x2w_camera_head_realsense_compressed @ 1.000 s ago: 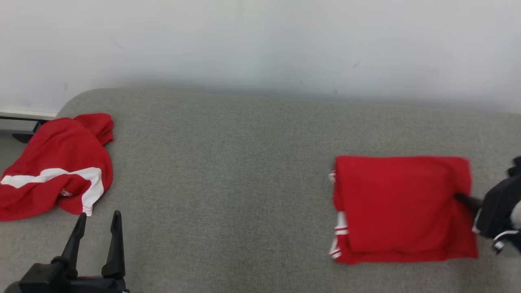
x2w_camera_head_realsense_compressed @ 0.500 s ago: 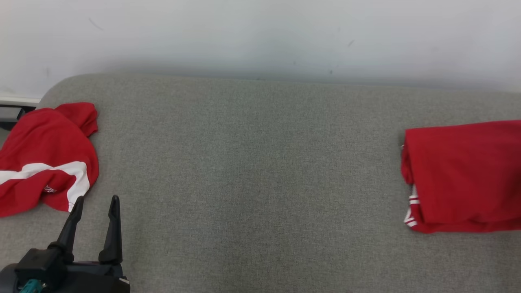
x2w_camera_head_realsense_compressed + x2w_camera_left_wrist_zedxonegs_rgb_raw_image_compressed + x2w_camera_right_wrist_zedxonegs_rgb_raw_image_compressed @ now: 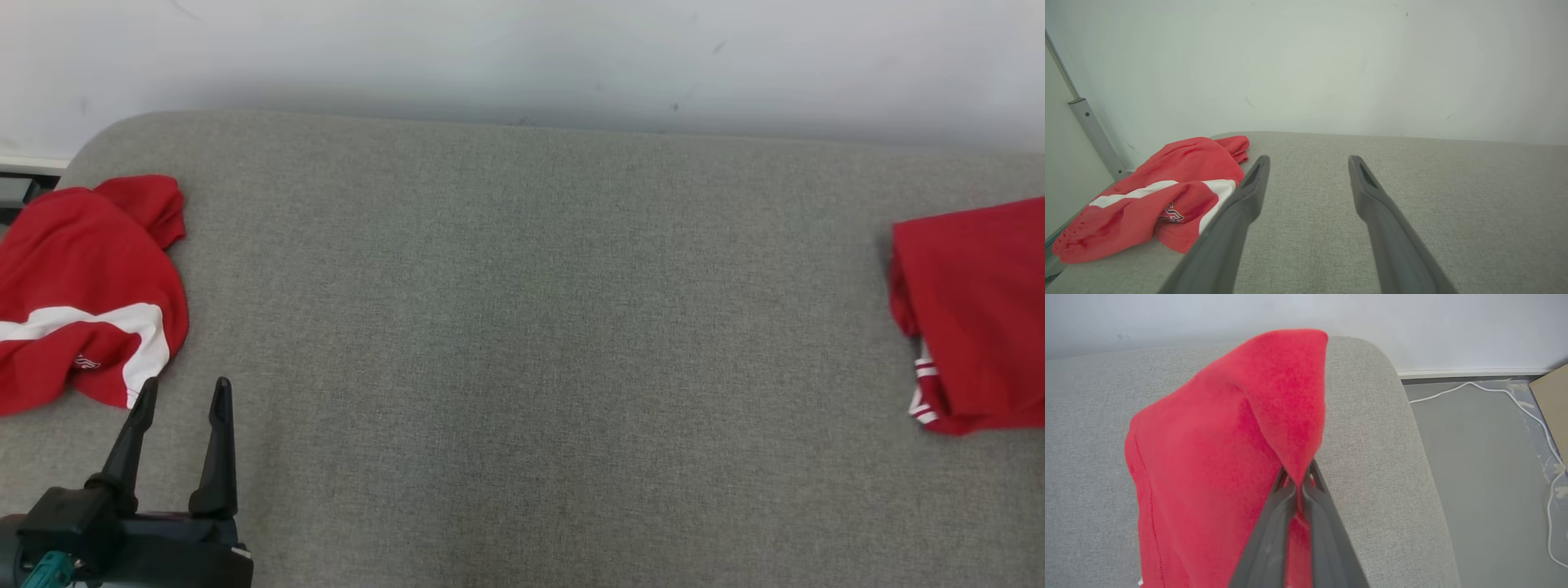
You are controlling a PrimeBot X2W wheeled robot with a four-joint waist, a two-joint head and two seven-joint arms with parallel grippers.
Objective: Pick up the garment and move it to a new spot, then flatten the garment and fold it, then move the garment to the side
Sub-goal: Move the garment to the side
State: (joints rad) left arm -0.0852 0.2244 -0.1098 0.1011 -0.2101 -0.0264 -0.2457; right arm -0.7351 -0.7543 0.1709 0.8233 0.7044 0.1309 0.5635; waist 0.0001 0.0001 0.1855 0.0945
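The folded red garment (image 3: 976, 306) with white stripes at its hem lies at the right edge of the grey cushion in the head view. In the right wrist view my right gripper (image 3: 1300, 477) is shut on an edge of this garment (image 3: 1216, 457), whose cloth rises into a peak at the fingertips near the cushion's right end. My left gripper (image 3: 181, 394) stands open at the lower left over bare cushion, nothing between its fingers (image 3: 1249, 192).
A second crumpled red garment with a white band (image 3: 82, 294) lies at the cushion's left end, just beyond the left fingertips (image 3: 1163, 192). A pale wall runs behind the grey cushion (image 3: 522, 327). Past its right end are floor and a white cable (image 3: 1527, 412).
The folded garment has gone to the right, from right of centre to the picture's right edge, pulled by the right gripper. The head camera has shifted too. The left gripper stays open.
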